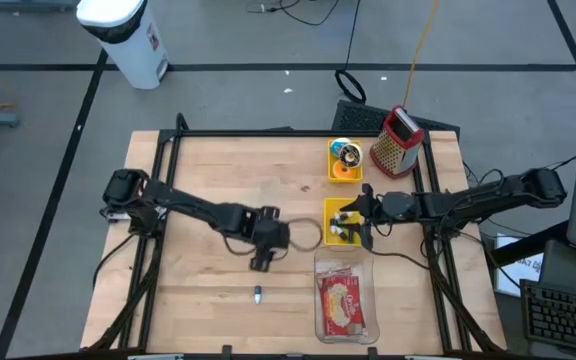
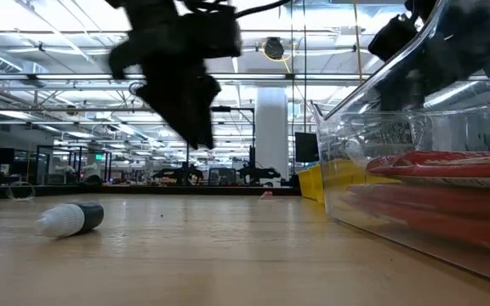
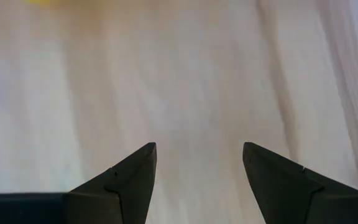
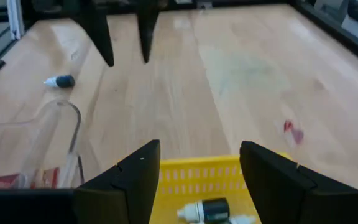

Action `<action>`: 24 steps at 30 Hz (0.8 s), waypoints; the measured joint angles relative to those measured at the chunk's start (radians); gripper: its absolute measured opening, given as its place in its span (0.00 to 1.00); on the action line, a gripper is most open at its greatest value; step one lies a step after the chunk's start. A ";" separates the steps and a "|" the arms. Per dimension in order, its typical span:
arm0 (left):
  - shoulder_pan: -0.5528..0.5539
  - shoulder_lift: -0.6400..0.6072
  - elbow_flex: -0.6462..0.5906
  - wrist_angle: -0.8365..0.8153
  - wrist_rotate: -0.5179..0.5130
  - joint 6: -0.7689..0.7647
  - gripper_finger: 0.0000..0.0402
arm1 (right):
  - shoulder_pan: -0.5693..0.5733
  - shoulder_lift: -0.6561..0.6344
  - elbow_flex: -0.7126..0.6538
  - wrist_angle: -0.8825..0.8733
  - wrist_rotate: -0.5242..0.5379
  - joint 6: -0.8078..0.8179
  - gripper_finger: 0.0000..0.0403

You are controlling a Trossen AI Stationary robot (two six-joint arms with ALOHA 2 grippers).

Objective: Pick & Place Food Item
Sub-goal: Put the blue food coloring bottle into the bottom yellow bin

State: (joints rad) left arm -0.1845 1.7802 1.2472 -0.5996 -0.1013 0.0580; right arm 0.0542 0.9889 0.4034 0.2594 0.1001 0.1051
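A red and white food packet (image 1: 341, 300) lies flat in a clear plastic container (image 1: 318, 268) at the table's near right. A small dropper bottle (image 1: 258, 294), dark with a white tip, lies on its side on the wood near the front edge. My left gripper (image 3: 199, 162) hangs open over bare table at the centre, above and beyond that bottle, with nothing between its fingers. My right gripper (image 4: 199, 162) stands open just above a yellow bin (image 4: 197, 175) that holds small bottles (image 4: 210, 211). It touches none of them.
A second yellow bin (image 1: 345, 172) with several round rolls stands at the far right, a red-handled grater (image 1: 398, 140) beside it. The clear container's wall (image 2: 398, 161) rises close to the table's near right. Bare wood stretches across the table's left half.
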 joint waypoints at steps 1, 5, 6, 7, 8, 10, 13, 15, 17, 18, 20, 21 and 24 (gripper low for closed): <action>-0.021 0.001 -0.001 -0.036 0.001 0.021 0.59 | 0.000 -0.006 0.000 0.004 0.000 -0.007 0.53; -0.112 0.001 -0.041 -0.088 0.034 0.102 0.59 | 0.000 -0.022 0.000 0.006 -0.001 -0.005 0.51; -0.135 0.001 -0.049 -0.087 0.047 0.100 0.59 | 0.000 -0.023 0.000 0.004 -0.003 0.005 0.51; -0.156 0.002 -0.053 -0.087 0.059 0.096 0.59 | 0.000 -0.023 0.000 0.005 -0.015 0.013 0.50; -0.178 0.002 -0.055 -0.086 0.060 0.089 0.59 | 0.000 -0.023 0.000 0.006 -0.030 0.015 0.50; -0.221 0.002 -0.055 -0.068 0.058 0.091 0.59 | 0.001 -0.023 0.000 0.006 -0.074 0.014 0.50; -0.273 0.002 -0.055 -0.003 0.049 0.145 0.59 | 0.003 -0.023 0.000 0.006 -0.110 0.014 0.50; -0.296 0.002 -0.055 0.033 0.050 0.195 0.59 | 0.009 -0.023 0.000 0.008 -0.110 0.014 0.50; -0.302 0.014 -0.055 0.048 0.049 0.219 0.59 | 0.018 -0.023 0.000 0.013 -0.105 0.014 0.50; -0.302 0.023 -0.055 0.054 0.049 0.221 0.59 | 0.022 -0.023 0.000 0.014 -0.106 0.014 0.50; -0.300 0.052 -0.055 0.065 0.066 0.227 0.59 | 0.030 -0.023 0.000 0.016 -0.106 0.014 0.50; -0.300 0.067 -0.055 0.081 0.072 0.236 0.59 | 0.033 -0.023 0.000 0.021 -0.106 0.014 0.50; -0.304 0.115 -0.051 0.131 0.075 0.302 0.59 | 0.040 -0.023 0.000 0.024 -0.105 0.014 0.49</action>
State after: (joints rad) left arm -0.4885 1.8948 1.1965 -0.4689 -0.0259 0.3595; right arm 0.0940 0.9657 0.4034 0.2833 -0.0047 0.1188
